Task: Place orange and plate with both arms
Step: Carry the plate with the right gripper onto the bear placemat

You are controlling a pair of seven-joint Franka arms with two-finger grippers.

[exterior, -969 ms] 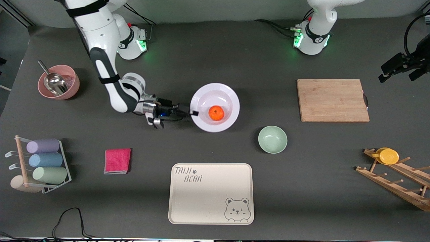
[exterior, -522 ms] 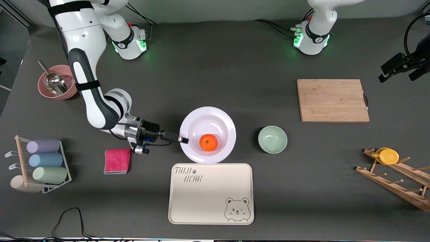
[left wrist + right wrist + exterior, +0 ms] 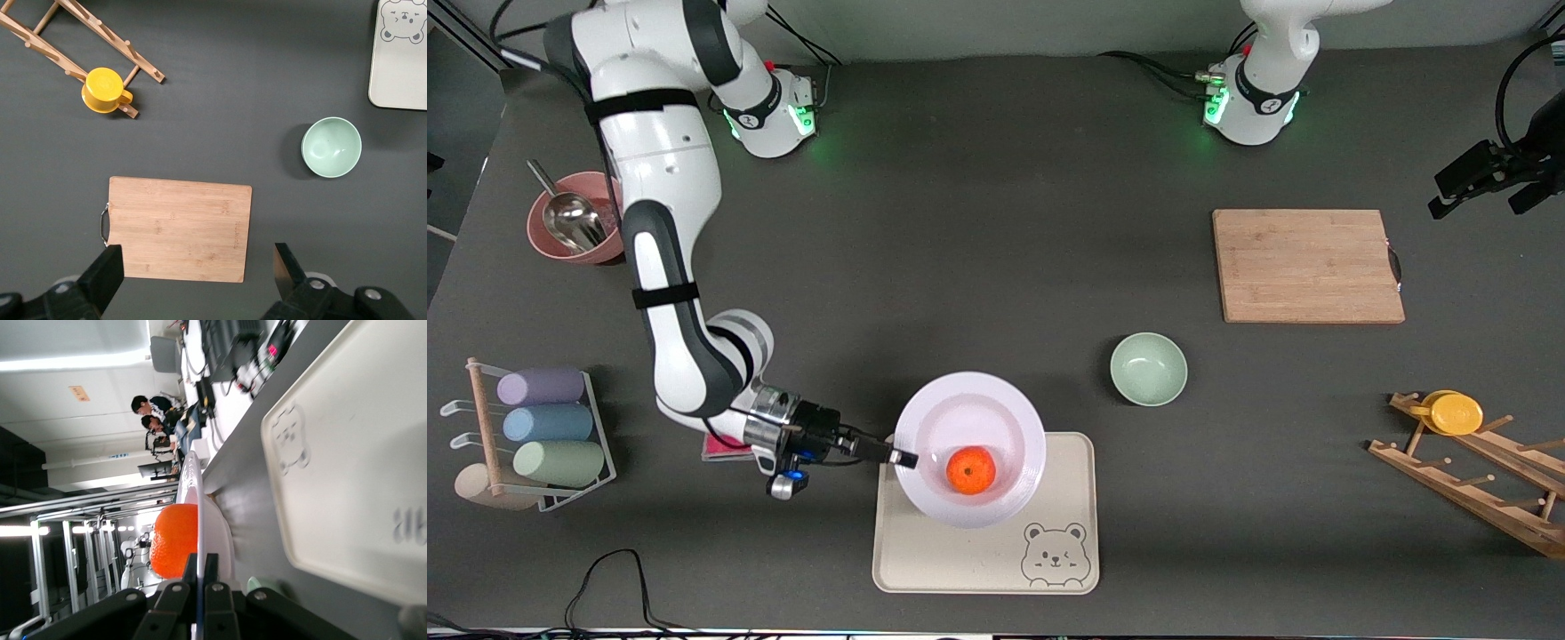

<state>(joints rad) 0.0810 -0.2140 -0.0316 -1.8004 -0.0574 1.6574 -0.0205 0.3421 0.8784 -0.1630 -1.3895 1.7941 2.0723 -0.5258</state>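
Front view shows the plate [image 3: 969, 449] has travelled a fair way in the last second: it was up in the middle of the frame, and now it sits low centre, over the upper half of the tray [image 3: 985, 558], covering the tray's lettering. The orange [image 3: 971, 469] came along for the ride and sits in the plate's well, a bit toward the lower edge. So the carry looks nearly done; what's left, I'd guess, is lowering it flat and letting go.

Right gripper [image 3: 903, 460] is at the plate's rim on the side toward the right arm's end of the table, fingers pinched tight on the rim edge. The right wrist view backs that up: the two fingers [image 3: 212, 570] are nearly together with the thin white rim running up between them, orange bulging right beside it, tray spread out below. The plate seems to be up off the tray, though I can't tell how high or whether it's level.

Left gripper [image 3: 197, 280] is just waiting, parked high over the board [image 3: 179, 228] near the right edge of the front frame. Its fingers are spread wide with nothing between them. Green bowl [image 3: 1148, 369] sits clear of the tray, up and to the right of the plate.
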